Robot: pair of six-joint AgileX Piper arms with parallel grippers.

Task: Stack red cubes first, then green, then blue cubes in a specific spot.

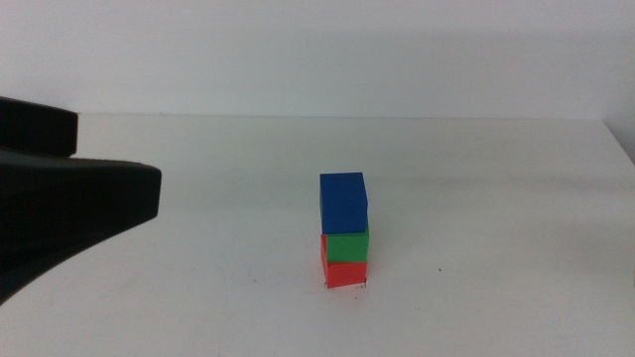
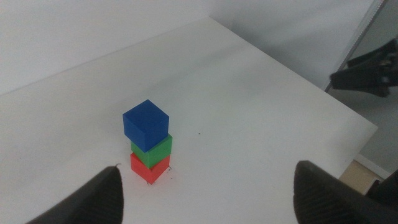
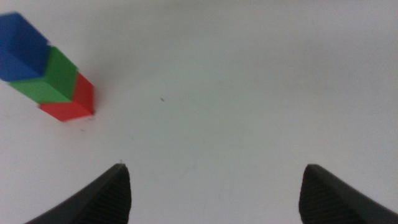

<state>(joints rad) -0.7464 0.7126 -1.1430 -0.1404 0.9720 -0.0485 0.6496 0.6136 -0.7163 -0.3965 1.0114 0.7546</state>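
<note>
The red cube (image 1: 344,272) sits on the white tabletop with the green cube (image 1: 346,245) on it and the blue cube (image 1: 343,202) on top, turned slightly. The stack also shows in the left wrist view, red (image 2: 149,168), green (image 2: 155,151), blue (image 2: 146,125), and in the right wrist view, red (image 3: 74,99), green (image 3: 53,78), blue (image 3: 22,46). A tiny black speck (image 1: 368,286) lies at the stack's base. My left gripper (image 1: 119,159) is open and empty, well left of the stack. My right gripper (image 3: 214,177) is open and empty, away from the stack and outside the middle view.
The table's far edge (image 1: 397,119) runs behind the stack. In the left wrist view the table's right edge and corner (image 2: 367,127) show, with a dark part of the other arm (image 2: 367,71) beyond it. A small black speck (image 3: 163,98) marks the tabletop.
</note>
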